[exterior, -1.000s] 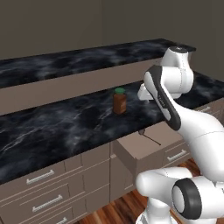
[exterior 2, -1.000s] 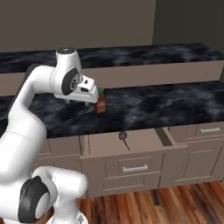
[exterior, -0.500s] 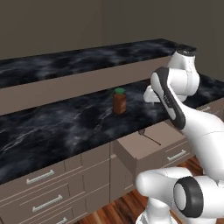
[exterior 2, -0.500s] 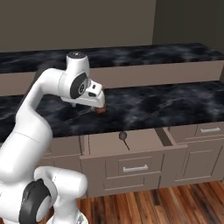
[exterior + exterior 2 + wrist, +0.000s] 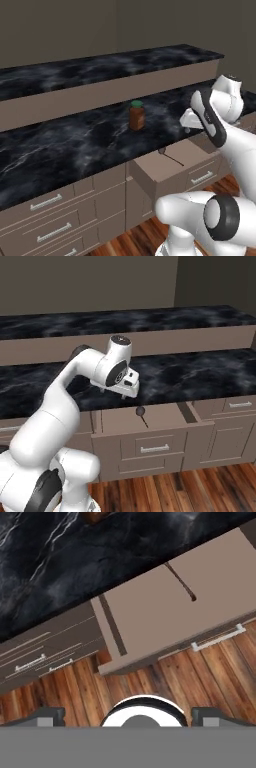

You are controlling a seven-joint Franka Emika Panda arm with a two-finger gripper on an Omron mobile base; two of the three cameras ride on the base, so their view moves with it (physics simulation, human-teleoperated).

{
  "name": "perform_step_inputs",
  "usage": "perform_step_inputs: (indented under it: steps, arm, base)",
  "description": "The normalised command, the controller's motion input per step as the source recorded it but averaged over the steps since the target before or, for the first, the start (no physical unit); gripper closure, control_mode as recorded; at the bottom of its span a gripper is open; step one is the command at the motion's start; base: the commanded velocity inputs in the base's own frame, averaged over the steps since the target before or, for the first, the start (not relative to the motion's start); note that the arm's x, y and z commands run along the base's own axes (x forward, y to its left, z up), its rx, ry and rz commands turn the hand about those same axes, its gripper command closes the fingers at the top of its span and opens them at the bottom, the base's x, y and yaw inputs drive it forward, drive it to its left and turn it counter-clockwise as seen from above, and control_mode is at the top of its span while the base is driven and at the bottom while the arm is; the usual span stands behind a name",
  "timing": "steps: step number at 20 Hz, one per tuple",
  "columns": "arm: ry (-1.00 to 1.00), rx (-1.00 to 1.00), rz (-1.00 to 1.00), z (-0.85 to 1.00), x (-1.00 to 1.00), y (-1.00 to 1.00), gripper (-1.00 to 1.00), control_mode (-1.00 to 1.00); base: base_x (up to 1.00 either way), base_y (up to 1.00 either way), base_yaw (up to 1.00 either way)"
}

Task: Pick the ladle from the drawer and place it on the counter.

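The drawer point(image 5: 165, 415) stands pulled out below the counter point(image 5: 190, 376), its bar handle point(image 5: 217, 638) on the front. The thin dark ladle point(image 5: 141, 416) lies on the drawer floor near its back edge; it also shows as a dark sliver, the ladle point(image 5: 170, 156), and slantwise as the ladle point(image 5: 180, 582). My gripper point(image 5: 126, 395) hangs above the counter's front edge, just over and left of the ladle, apart from it. The gripper point(image 5: 129, 717) looks down into the drawer point(image 5: 165, 612); its fingertips point(image 5: 50, 714) stand far apart with nothing between them.
A brown jar with a green lid point(image 5: 136, 115) stands on the counter point(image 5: 75, 140) behind the drawer point(image 5: 170, 167). A raised marble ledge point(image 5: 100, 67) runs along the back. Stacked drawer fronts point(image 5: 50, 220) fill the left, with wooden floor point(image 5: 165, 682) below.
The arm has swung right and forward. The hand went from beside the jar out to the counter's front edge, above the open drawer. Ladle, jar and drawer stay put.
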Motion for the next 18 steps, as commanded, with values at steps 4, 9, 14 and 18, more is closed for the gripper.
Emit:
perform_step_inputs:
  steps: [4,9,14,18]
  arm:
    - [0.00,0.04,0.01,-0.62,0.04,-0.22,-1.00,-1.00]
    - [0.00,0.00,0.09,-0.65,0.38,-0.03,-1.00,-1.00]
    - [0.00,0.00,0.15,-0.58,0.21,-0.03,-1.00,-1.00]
    - [-0.02,0.00,0.11,-0.52,0.09,-0.10,-1.00,-1.00]
  base:
    - [0.00,0.00,0.00]
    - [0.00,0.00,0.00]
    - [0.00,0.00,0.00]
    - [0.00,0.00,0.00]
